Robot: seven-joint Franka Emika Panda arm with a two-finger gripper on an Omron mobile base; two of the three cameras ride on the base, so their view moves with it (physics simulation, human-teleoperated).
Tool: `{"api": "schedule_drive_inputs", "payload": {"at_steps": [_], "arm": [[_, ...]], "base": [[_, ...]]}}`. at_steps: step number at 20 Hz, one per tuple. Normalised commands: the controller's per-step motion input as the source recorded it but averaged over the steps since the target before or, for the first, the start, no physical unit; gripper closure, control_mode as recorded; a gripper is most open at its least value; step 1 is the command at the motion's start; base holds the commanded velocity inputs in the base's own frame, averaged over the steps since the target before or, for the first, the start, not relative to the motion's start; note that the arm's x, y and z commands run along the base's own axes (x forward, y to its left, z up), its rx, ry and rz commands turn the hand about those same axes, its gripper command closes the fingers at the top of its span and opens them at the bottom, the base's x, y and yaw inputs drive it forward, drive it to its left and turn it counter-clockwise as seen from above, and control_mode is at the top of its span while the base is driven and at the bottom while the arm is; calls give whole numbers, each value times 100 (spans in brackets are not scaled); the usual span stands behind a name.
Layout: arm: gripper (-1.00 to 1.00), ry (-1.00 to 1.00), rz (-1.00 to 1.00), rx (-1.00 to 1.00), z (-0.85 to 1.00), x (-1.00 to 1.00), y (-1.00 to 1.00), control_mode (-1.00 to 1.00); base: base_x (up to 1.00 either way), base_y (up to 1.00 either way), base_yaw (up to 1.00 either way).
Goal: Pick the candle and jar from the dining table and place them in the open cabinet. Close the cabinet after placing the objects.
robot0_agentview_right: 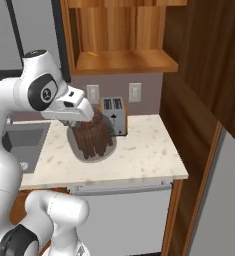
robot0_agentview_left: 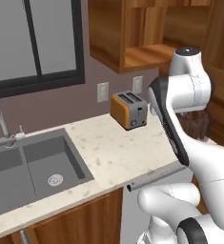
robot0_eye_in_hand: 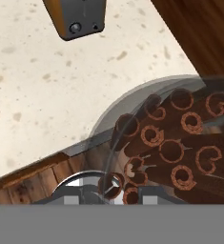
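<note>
**Jaws pinched on the jar, carried above the counter toward the cabinet**

The jaws of the gripper [robot0_agentview_right: 91, 131] are closed on the jar [robot0_agentview_right: 93, 141], which hangs below the hand, clear of the counter [robot0_agentview_right: 144, 150]. In the hand view the jar [robot0_eye_in_hand: 180, 143] sits right against the camera, its curled reddish-brown sticks seen end-on through the glass, with the counter and the toaster [robot0_eye_in_hand: 75, 16] beyond it.

The step in hand looks like the carry: the jar is off the dining table and is being brought to the open cabinet [robot0_agentview_right: 124, 62], whose shelf is above and behind the hand. The next move calls for lifting the jar well up, over the front edge of the shelf, then moving it inward and setting it down on the board before the jaws let go. A small orange thing [robot0_agentview_right: 91, 53] lies at the left of that shelf; I cannot tell what it is, though the jar should land to its right.

Around the path: the toaster [robot0_agentview_right: 114, 116] stands just behind the jar, so a straight rise is safer than a forward sweep. The cabinet door [robot0_agentview_right: 209, 65] hangs open on the right, near the arm's reach. The sink [robot0_agentview_left: 32, 167] is well off to the left.
</note>
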Motion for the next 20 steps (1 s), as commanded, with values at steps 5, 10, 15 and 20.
{"api": "schedule_drive_inputs", "payload": {"at_steps": [5, 10, 15, 20], "arm": [[100, 0, 0, 0, 0, 0, 0, 100], [100, 0, 0, 0, 0, 0, 0, 100], [100, 0, 0, 0, 0, 0, 0, 100], [100, 0, 0, 0, 0, 0, 0, 100]], "base": [[39, 36, -16], [1, 3, 0], [7, 0, 0], [-1, -5, 0]]}}
